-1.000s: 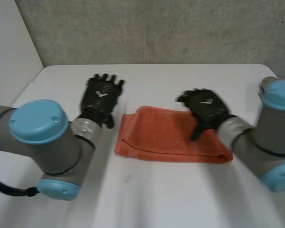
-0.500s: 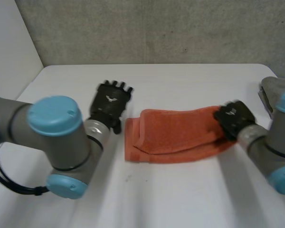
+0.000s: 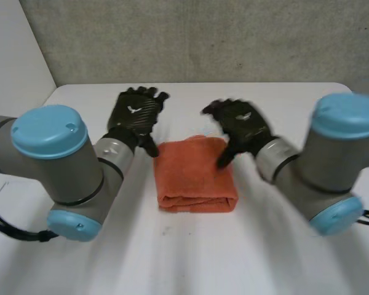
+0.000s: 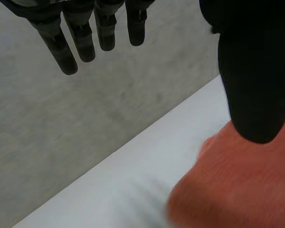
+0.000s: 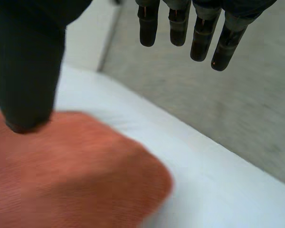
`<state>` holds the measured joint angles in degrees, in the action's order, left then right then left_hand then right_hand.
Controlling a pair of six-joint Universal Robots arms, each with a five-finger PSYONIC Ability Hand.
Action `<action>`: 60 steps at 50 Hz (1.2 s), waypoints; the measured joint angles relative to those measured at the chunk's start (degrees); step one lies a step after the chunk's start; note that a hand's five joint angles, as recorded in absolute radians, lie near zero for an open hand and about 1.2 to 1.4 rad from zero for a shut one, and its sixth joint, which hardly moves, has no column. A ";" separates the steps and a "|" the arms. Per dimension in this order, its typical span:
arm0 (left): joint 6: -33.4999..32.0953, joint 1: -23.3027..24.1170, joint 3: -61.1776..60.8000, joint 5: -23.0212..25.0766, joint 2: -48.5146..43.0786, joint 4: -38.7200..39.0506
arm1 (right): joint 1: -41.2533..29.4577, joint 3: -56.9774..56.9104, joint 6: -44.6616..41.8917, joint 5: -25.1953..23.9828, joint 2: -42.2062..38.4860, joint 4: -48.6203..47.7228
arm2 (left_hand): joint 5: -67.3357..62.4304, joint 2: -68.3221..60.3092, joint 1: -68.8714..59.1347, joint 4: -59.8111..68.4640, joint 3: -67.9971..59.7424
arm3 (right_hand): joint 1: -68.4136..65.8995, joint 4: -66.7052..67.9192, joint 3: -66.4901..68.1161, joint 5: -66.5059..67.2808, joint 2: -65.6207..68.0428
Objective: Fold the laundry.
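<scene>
Folded orange towel (image 3: 197, 178) is lying on the tabletop (image 3: 190, 258); left hand (image 3: 133, 117) and right hand (image 3: 241, 126) are hovering open-fingered, holding nothing. Fold seems done; pressing flat likely next.

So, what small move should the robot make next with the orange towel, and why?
Probably lower the right hand flat onto the orange towel and press it. The towel lies folded in a compact rectangle, its far edge looks a little puffed up, and both hands are open and hold nothing: the right one above that far edge, the left hand beside a far corner.
</scene>
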<state>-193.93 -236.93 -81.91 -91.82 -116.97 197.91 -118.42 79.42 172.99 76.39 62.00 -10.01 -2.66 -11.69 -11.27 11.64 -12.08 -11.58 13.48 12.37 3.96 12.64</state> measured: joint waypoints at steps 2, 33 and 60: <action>1.64 0.68 1.88 2.48 -1.62 -0.34 | 2.28 0.01 4.05 -0.39 0.50 0.79 | -0.05 -0.11 0.00 0.17 -0.13 | 0.00 0.00 0.00 0.00 0.00; -4.97 2.74 10.94 -0.64 -16.56 -16.59 | 1.59 -18.95 -5.25 0.56 -19.68 20.89 | -0.14 -0.11 0.00 0.17 -0.14 | 1.91 0.00 0.00 -0.10 0.00; 1.93 -3.46 15.84 19.37 6.09 -32.61 | -8.77 13.96 -8.04 12.19 4.87 -3.49 | -0.01 -0.11 0.00 0.17 -0.14 | 1.91 0.00 0.00 -0.11 0.00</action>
<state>-192.00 -240.39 -66.08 -72.45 -110.88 165.30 -127.20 93.39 164.94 88.58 66.87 -13.50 -2.67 -11.80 -11.27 11.82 -12.21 -9.67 13.48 12.37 3.85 12.63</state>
